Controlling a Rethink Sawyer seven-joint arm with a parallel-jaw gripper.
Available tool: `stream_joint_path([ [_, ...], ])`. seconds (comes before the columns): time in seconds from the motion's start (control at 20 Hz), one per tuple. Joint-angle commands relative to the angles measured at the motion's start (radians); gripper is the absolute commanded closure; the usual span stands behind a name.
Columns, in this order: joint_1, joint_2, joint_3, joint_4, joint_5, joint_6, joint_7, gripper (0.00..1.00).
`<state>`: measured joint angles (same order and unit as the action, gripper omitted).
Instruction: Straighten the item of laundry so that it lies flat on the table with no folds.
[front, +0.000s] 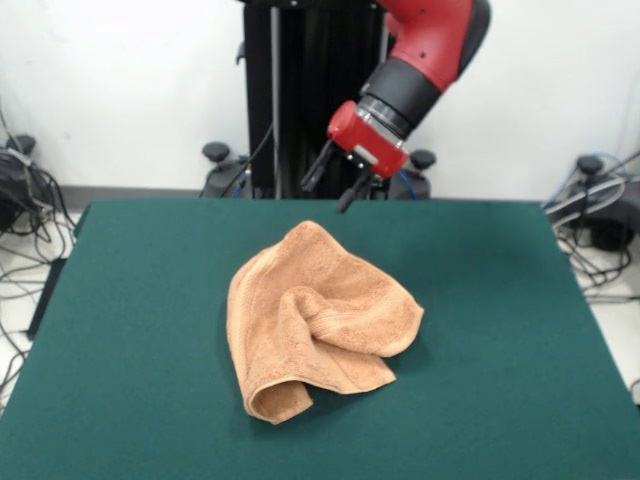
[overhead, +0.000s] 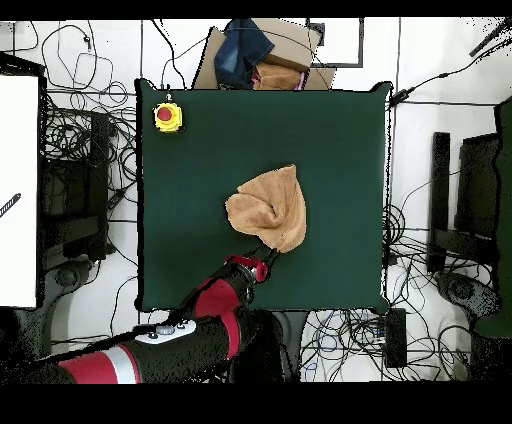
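Note:
The light orange-tan towel (front: 318, 320) lies crumpled near the middle of the dark green table (front: 500, 330), with several folds and one corner rolled under at the front. In the overhead view the towel (overhead: 268, 208) is a bunched, roughly triangular heap on the table (overhead: 340, 130). My gripper (front: 334, 184) hangs above the table's far edge, just behind the towel's far corner, with its two black fingers apart and nothing between them. In the overhead view the gripper (overhead: 264, 264) sits right by the towel's edge on the robot's side.
A yellow box with a red button (overhead: 167, 117) stands at one table corner. A cardboard box with clothes (overhead: 262, 58) lies beyond the table's near edge. Cables and stands surround the table on the floor.

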<state>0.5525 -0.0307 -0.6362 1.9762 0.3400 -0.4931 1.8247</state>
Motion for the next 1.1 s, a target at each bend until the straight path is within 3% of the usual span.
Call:
stream_joint_path([
  [0.05,-0.024,0.040,0.083,-0.020,-0.015,-0.031,0.157,0.00],
  [0.2,-0.002,0.082,0.076,-0.040,0.023,-0.046,0.150,0.00],
  [0.35,0.087,0.140,0.020,-0.056,0.143,-0.007,0.117,0.00],
  [0.65,0.113,0.153,-0.013,-0.088,0.142,0.051,0.080,0.00],
  [1.1,0.102,0.203,-0.009,-0.133,0.154,0.036,0.095,0.00],
])
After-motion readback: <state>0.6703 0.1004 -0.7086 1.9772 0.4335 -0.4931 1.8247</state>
